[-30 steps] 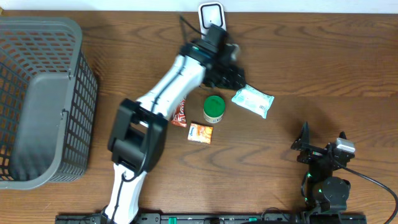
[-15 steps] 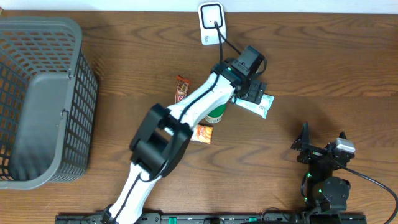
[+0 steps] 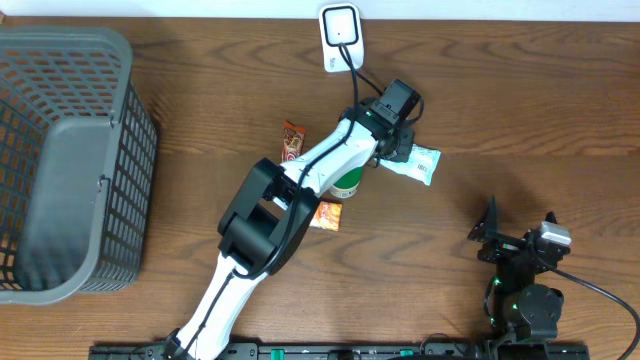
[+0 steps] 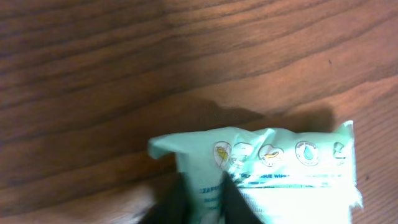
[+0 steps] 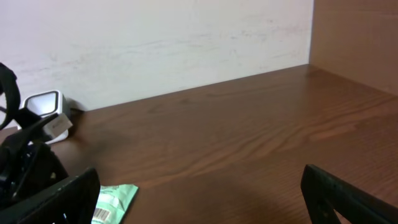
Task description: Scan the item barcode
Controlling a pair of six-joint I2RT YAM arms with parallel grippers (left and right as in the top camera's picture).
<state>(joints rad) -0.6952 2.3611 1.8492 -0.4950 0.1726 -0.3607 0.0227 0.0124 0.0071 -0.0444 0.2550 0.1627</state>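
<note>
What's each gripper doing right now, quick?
Left gripper: closed on the wipes packet.
Right gripper: open, holding nothing.

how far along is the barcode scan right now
Done: the left end effector is at the wipes pack and shut on its edge. In hand: the grasp itself; whether the pack is off the wood yet is unclear, and it is well short of the white scanner. Left: carry it there and show its barcode. The right end effector sits open, parked away from it.
</note>
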